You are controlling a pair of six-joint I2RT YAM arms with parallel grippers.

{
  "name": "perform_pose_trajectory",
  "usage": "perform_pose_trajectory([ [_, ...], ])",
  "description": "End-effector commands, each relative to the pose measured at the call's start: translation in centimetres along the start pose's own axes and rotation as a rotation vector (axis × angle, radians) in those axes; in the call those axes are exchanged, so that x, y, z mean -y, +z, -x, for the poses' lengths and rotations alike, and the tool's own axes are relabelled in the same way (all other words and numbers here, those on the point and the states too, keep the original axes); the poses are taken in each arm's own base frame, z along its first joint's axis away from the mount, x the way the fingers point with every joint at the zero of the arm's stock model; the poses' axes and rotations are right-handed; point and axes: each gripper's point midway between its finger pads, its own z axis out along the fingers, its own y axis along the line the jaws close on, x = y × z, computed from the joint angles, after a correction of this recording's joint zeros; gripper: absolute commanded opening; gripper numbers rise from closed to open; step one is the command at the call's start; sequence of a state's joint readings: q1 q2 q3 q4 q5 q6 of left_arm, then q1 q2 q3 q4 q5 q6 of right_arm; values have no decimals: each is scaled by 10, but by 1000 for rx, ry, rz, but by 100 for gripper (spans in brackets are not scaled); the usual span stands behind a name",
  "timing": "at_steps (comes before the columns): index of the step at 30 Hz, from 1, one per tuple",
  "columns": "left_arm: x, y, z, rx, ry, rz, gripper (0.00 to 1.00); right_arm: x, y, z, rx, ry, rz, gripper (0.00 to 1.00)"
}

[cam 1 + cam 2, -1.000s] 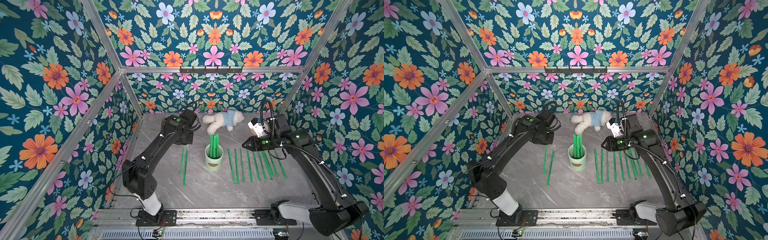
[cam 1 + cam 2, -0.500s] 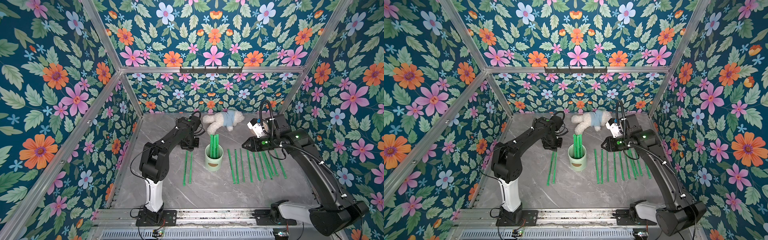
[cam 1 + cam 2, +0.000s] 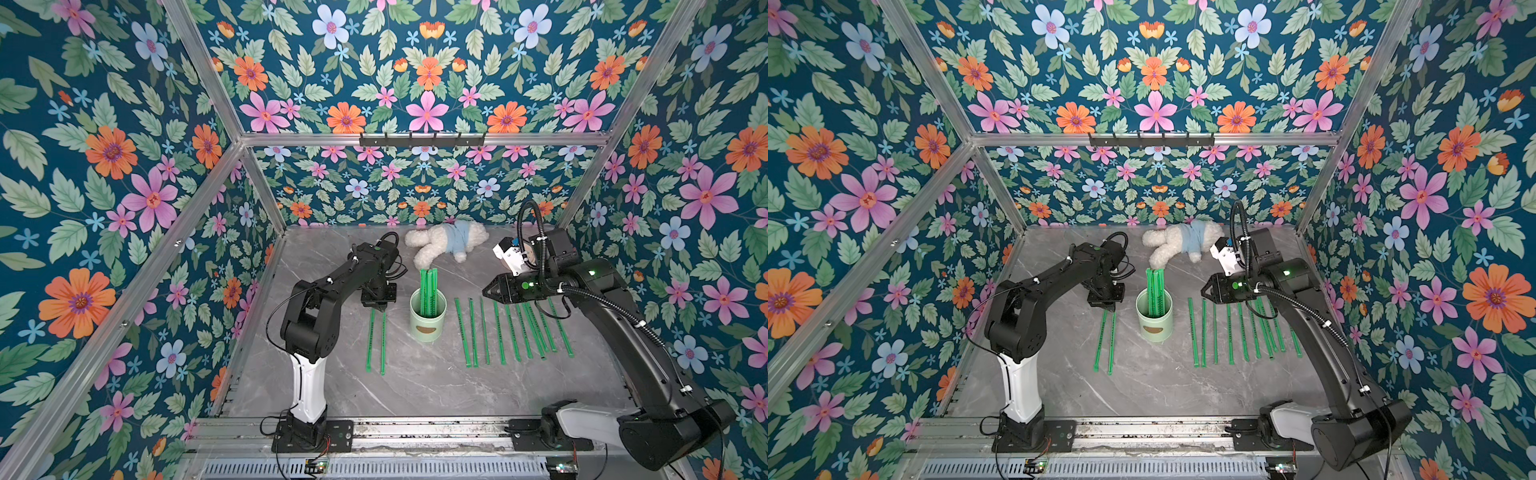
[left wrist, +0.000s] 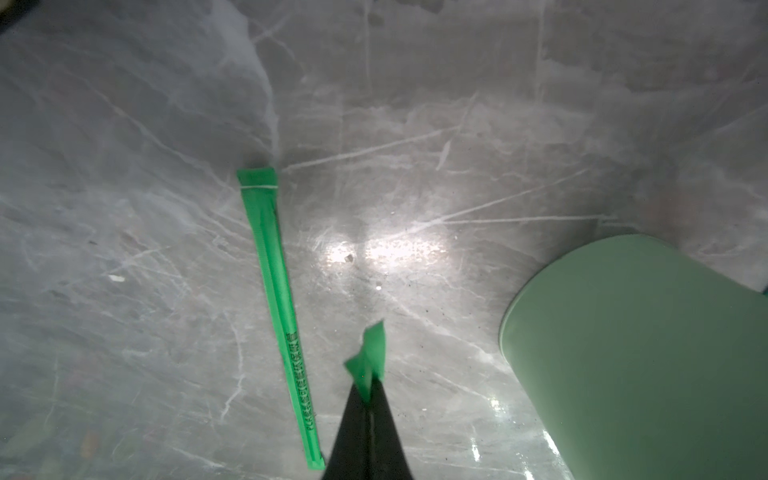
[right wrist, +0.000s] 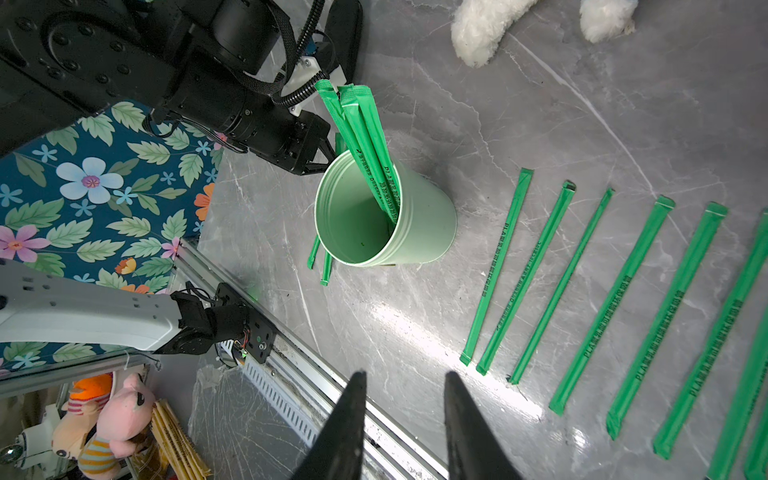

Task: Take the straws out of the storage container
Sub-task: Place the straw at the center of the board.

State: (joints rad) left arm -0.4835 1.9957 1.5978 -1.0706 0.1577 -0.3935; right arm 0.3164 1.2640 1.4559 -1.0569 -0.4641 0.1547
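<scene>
My left claw [image 4: 365,392] is clamped on one straw [image 4: 369,353] at nine o'clock of the cup [image 3: 427,328]; my right claw [image 5: 405,377] hangs part-open, empty.

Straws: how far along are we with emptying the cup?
Done: a row of straws lies on the table on the right arm's side of the cup, and a lone straw lies on the other side.
In hand: the left gripper is shut on another straw, low beside the lone one. The right gripper is open and empty.
Left: a few straws standing in the cup.
</scene>
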Motion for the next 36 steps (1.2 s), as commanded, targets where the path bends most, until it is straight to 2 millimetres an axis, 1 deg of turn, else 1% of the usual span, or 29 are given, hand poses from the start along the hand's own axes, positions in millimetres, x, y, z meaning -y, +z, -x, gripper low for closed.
perform_pose_trajectory([
  [1,-2,0,2,6,-7,1,5,-1,0,-2,-10,-15,-1,34],
  [9,-9,10,-1,-17,-7,25,7,-6,3,-6,-26,-38,4,34],
  [13,-10,13,1,-17,-6,31,12,-6,3,-6,-28,-39,2,34],
  [18,-11,13,4,-11,-8,36,17,-7,3,-5,-27,-41,3,34],
  [25,-15,13,6,-4,-10,45,18,-8,3,-6,-26,-44,3,34],
  [36,-14,11,9,15,-13,33,24,-7,3,-5,-26,-43,2,34],
])
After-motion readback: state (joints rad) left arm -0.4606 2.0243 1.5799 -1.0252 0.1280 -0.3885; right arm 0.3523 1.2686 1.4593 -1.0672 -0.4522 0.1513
